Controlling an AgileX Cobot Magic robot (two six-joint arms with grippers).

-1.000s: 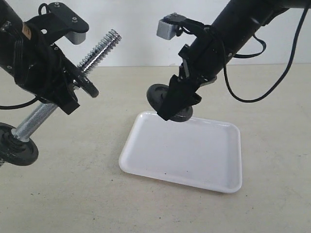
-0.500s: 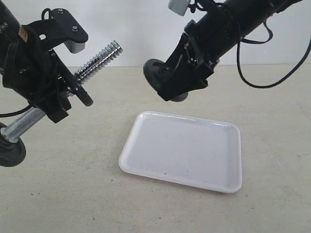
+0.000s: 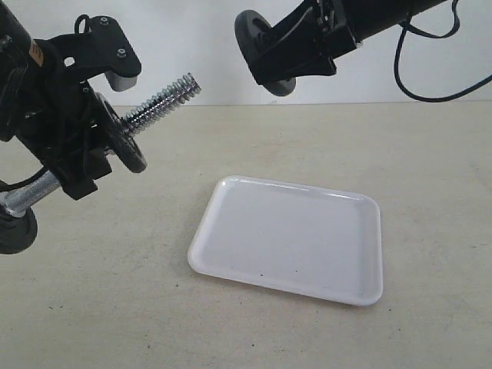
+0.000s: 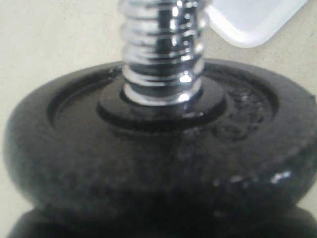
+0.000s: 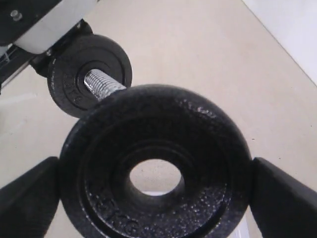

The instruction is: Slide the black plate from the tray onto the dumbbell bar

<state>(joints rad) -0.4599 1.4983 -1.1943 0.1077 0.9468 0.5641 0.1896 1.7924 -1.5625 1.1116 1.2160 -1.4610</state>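
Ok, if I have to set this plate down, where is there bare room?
The tray is bare all over. The table is open on the tray's near side and to its right. Crowded: the left, where the dumbbell bar and its mounted disc hang, and overhead, where the right tool holds the black plate.

No legible text anywhere. Raised cast marks on the face of the black plate (image 5: 198, 148) in the right wrist view are too blurred to read. The second disc (image 5: 67, 84) on the dumbbell bar (image 5: 101, 84) has similar marks, also unreadable. 1 small tan sticker (image 3: 35, 51) on the arm (image 3: 46, 115), upper left of the exterior view, is too small to read.
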